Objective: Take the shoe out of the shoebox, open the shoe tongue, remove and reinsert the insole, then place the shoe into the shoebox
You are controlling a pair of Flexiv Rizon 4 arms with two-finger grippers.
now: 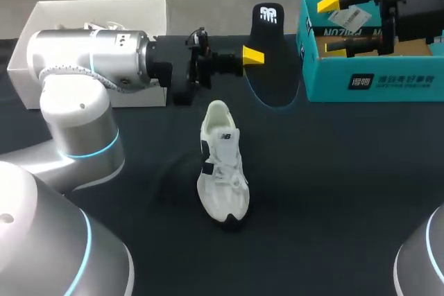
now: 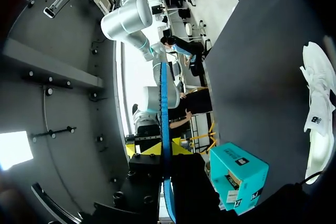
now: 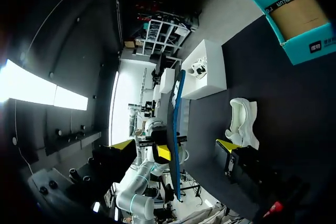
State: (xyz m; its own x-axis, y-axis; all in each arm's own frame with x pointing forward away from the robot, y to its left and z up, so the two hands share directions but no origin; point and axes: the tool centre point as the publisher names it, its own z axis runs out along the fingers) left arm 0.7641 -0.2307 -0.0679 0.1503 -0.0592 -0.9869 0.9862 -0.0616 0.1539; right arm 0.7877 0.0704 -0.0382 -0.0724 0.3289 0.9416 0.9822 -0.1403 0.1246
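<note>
Shoe [image 1: 222, 164] is out, its insole [image 1: 272, 67] clamped in your left gripper [image 1: 253, 55] beyond the shoe; right gripper [image 1: 329, 25] gapes empty; reinserting and boxing remain.

Left arm [image 1: 83, 60]: silver-white rounded shells, blue-lit joint rings. Left hand [image 1: 257, 55], right hand [image 1: 331, 24]: black, yellow tips.
</note>
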